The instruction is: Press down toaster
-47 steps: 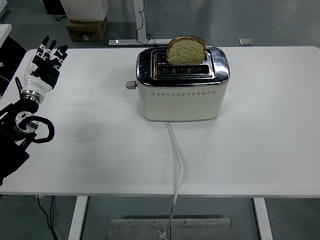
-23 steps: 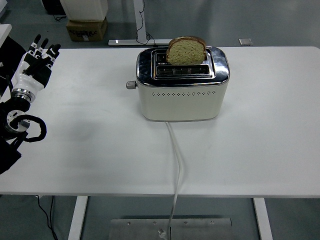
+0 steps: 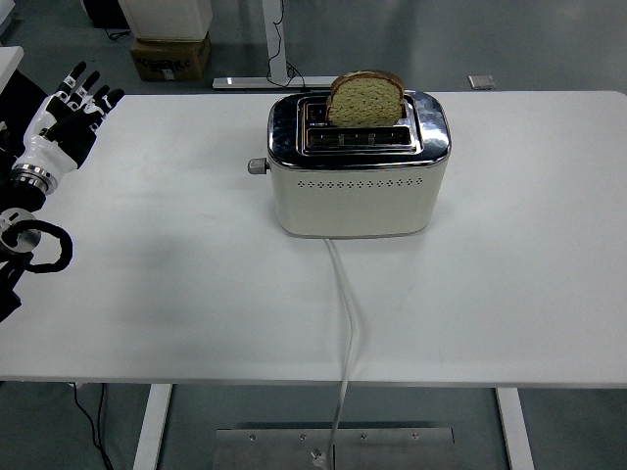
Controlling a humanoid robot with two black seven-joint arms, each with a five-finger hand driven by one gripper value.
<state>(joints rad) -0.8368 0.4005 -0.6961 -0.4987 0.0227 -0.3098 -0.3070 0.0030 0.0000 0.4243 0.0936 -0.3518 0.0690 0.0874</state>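
Observation:
A cream toaster (image 3: 355, 186) with a chrome top stands at the middle back of the white table (image 3: 509, 255). A slice of brown bread (image 3: 364, 98) sticks up out of its rear slot. Its lever knob (image 3: 257, 166) juts out on the left end, in the raised position. My left hand (image 3: 67, 116) is at the table's far left edge, fingers spread and holding nothing, well away from the toaster. My right hand is out of view.
The toaster's white cord (image 3: 345, 323) runs from its front over the table's near edge. A cardboard box (image 3: 168, 57) and table legs stand on the floor behind the table.
My left hand and arm have pulled back to the left, toward the picture's edge. The toaster, lever and bread have not moved.

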